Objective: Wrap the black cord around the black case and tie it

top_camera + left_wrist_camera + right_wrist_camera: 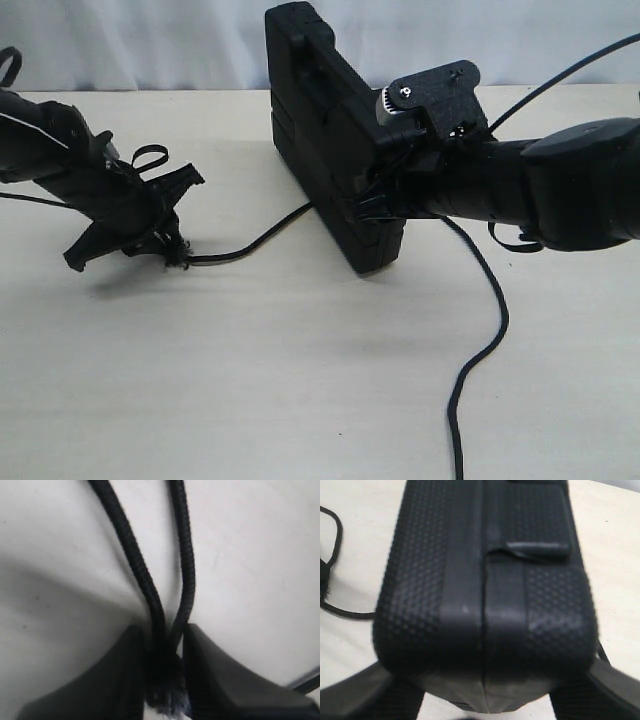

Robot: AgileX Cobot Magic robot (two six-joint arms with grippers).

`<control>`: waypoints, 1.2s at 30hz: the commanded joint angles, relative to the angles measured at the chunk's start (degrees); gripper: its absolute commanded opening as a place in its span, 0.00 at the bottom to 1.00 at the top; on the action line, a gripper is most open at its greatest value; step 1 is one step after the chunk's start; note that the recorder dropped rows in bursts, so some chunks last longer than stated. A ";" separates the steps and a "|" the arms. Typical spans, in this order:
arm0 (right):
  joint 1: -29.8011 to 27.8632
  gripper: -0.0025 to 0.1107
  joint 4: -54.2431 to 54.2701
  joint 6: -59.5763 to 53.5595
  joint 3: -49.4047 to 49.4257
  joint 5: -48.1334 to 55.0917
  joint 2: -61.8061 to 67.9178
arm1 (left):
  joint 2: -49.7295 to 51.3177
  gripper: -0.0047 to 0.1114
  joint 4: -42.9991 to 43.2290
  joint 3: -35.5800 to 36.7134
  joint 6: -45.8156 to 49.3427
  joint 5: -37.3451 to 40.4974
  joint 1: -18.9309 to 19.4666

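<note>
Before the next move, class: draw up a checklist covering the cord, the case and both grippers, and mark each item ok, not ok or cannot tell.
1. Left gripper shut on the black cord near its frayed knot: ok.
2. Right gripper clamped on the black case: ok.
3. Case held upright on its edge over the table: ok.
4. Cord wrapped around the case: not ok; it only runs to the case's foot.
5. Cord's far end free behind the case: cannot tell.

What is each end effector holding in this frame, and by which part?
The left end effector pinches the cord at its frayed knot, two strands leading away. The right end effector clamps the case across one narrow end, holding it upright.
</note>
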 commanded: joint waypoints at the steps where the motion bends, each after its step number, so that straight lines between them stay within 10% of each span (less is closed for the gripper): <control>1: -0.01 0.06 0.86 -0.08 2.00 4.40 1.67 | 2.85 0.04 -1.09 0.82 5.80 3.56 -0.05; 25: -0.01 0.06 0.86 0.17 2.00 4.40 1.67 | -17.02 0.04 -6.40 0.82 83.53 4.16 -0.05; 36: -0.01 0.06 0.86 -1.56 2.00 4.40 1.67 | -19.48 0.04 -25.06 0.82 118.68 20.22 -0.05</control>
